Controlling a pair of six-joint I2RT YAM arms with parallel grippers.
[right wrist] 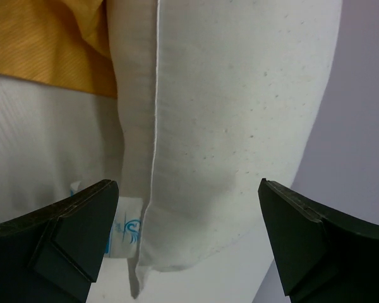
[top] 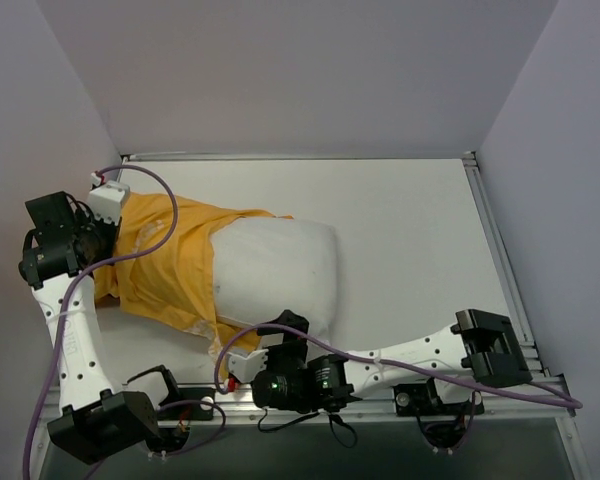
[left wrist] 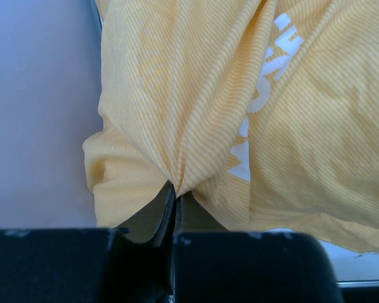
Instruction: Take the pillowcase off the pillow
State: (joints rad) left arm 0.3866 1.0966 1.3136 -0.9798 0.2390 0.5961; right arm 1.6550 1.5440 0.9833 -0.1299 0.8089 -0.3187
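Note:
The orange-yellow pillowcase [top: 170, 265] is bunched over the left end of the white pillow [top: 275, 270], whose right part lies bare on the table. My left gripper [top: 108, 215] is at the table's far left, shut on a fold of the pillowcase [left wrist: 177, 126], with white lettering showing in the left wrist view. My right gripper [top: 248, 362] is open at the pillow's near corner. In the right wrist view the pillow [right wrist: 227, 113], its seam and its small blue-and-white tag [right wrist: 126, 230] lie between the spread fingers [right wrist: 69, 233]. A strip of the pillowcase [right wrist: 44, 44] shows at top left.
The white table [top: 410, 240] is bounded by a metal rail at right [top: 500, 260] and lilac walls on three sides. A purple cable [top: 150, 180] loops over the left arm near the pillowcase.

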